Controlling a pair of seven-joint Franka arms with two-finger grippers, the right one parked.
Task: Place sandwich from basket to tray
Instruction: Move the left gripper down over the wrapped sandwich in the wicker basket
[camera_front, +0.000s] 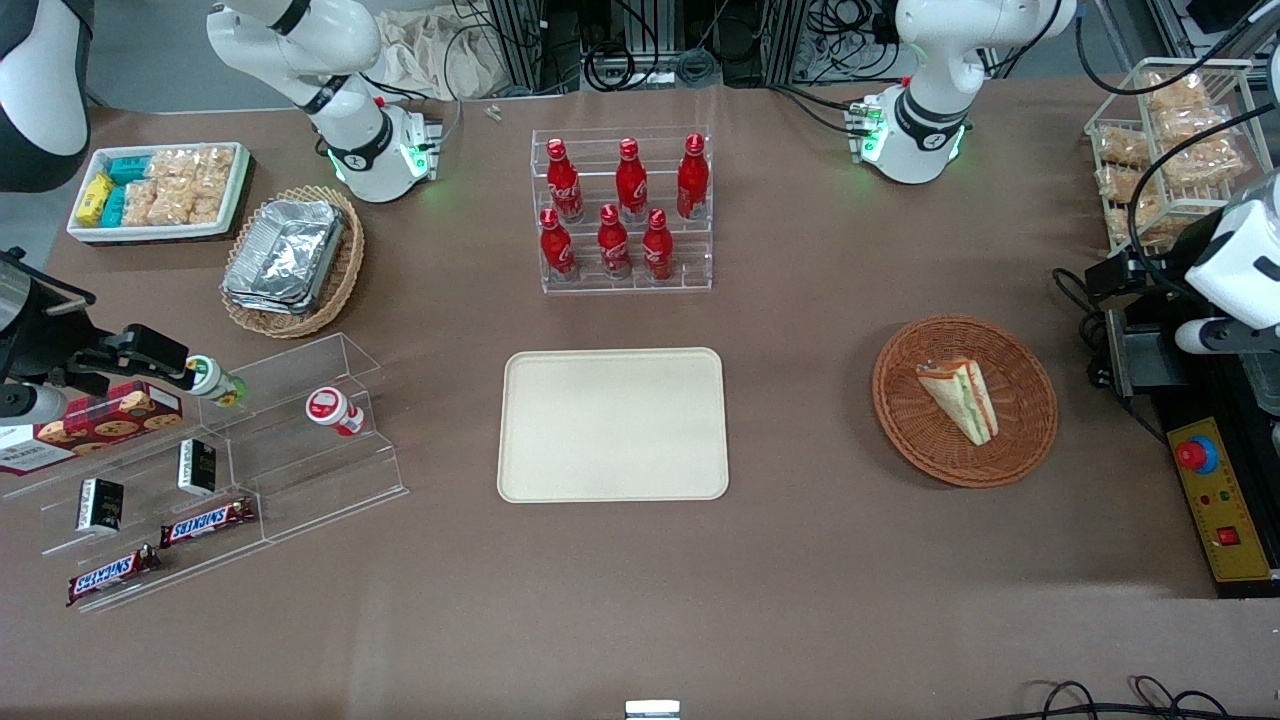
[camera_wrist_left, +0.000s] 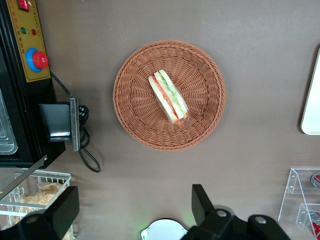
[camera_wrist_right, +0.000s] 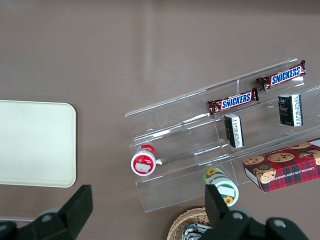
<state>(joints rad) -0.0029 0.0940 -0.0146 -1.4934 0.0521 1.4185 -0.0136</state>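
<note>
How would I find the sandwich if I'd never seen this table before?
Start at the cream tray in the middle of the table, then look toward the working arm's end for the round reddish-brown basket. The open gripper hangs high above the table near it. The sandwich lies inside: a pale bread wedge striped green and orange-red, the only thing in that basket.

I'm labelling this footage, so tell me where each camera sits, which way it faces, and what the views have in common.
Front view: faces both arms over the table, showing tray, basket and sandwich.
Left wrist view: on the working arm, looking straight down at the basket and sandwich; its open gripper hangs high above the table, beside the basket.
Right wrist view: on the parked arm, looking down at the snack shelf.
All three show the tray.
</note>
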